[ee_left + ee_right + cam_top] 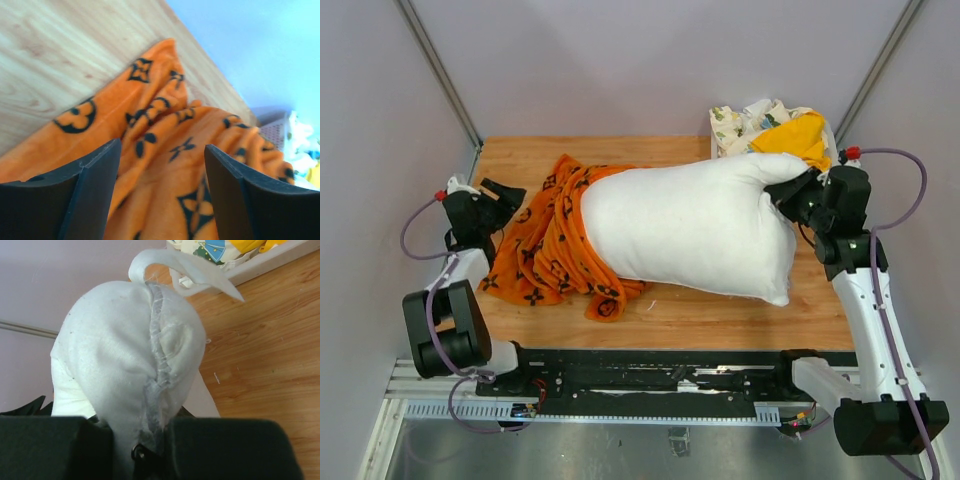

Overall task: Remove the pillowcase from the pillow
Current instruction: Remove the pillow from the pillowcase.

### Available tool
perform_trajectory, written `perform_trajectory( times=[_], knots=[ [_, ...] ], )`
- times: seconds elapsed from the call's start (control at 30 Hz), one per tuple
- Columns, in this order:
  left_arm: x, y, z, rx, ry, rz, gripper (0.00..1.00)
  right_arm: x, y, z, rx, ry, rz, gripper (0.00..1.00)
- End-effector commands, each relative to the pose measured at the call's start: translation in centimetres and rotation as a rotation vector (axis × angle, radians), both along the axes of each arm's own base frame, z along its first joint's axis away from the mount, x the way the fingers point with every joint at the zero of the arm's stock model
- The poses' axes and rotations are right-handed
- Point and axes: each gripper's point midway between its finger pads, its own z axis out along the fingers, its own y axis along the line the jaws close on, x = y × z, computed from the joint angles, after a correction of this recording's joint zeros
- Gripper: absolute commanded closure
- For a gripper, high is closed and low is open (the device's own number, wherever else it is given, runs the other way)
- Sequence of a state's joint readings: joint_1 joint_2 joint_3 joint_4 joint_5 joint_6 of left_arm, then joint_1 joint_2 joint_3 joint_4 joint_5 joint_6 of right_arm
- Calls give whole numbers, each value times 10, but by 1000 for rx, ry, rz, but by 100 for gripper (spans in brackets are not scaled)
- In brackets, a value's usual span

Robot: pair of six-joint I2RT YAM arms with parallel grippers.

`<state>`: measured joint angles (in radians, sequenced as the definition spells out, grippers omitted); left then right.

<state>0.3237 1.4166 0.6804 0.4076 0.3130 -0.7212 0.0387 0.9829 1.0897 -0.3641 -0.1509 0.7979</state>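
1. A big, puffy, plain white pillow (690, 225) is lying across the middle of a light brown wooden table (720, 310).
2. Most of the pillow is showing bare, and its right end is held up high.
3. A bright orange cloth pillowcase (555, 250) with black flower, star and circle shapes is bunching up in folds at the left end of the pillow.
4. The pillowcase is wrapping around that left end only, and the rest of it is spreading flat on the table to the left of the pillow.
5. The black right gripper (790, 195) is sitting at the top right corner of the pillow.
6. Its fingers are pinching that corner, right on the stitched seam, and the white stuffing is puffing out above them.
7. The black left gripper (500, 195) is hanging at the far left edge of the pillowcase, well away from the pillow.
8. Its fingers are spreading wide apart with nothing between them, and the orange cloth is showing under them.
9. A white bin (717, 125) is sitting just behind the right end of the pillow.
10. A plain yellow-orange cloth (795, 135) and a white cloth with little flower pictures (740, 120) are lying in the bin.
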Motion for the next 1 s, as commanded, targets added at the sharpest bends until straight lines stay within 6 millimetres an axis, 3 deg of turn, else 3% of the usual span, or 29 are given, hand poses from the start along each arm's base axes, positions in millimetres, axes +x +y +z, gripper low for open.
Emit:
perform_trajectory(
  times=[0.0,0.1,0.17,0.23,0.33,0.43,0.53,0.63,0.8,0.83,0.93,0.97],
  knots=[
    [1,-30,90,109,-218,-63,24,11,4,38,-55,-132,8,99],
    [0,-56,132,306,-263,-27,4,13,13,32,-68,-114,29,99],
    [6,-65,137,357,-264,-20,1,13,23,33,-72,-114,51,99],
    [21,-75,130,363,-246,-68,1,15,34,35,-89,-116,80,99],
    [50,-95,94,385,-140,-182,1,16,50,41,-134,-107,118,99],
    [73,-112,29,386,46,-316,1,16,63,49,-161,-116,148,99],
    [78,-113,-26,363,184,-350,2,16,77,56,-168,-130,175,99],
    [68,-108,-42,299,188,-350,4,16,84,57,-183,-133,186,99],
    [55,-76,-16,208,88,-291,22,11,84,60,-205,-154,181,99],
    [55,-69,-13,208,81,-280,32,9,79,61,-222,-155,168,99],
    [52,-40,-9,184,90,-237,82,-1,62,71,-241,-184,115,99],
    [48,-27,-7,168,94,-210,90,-4,56,77,-248,-203,99,99]
  ],
)
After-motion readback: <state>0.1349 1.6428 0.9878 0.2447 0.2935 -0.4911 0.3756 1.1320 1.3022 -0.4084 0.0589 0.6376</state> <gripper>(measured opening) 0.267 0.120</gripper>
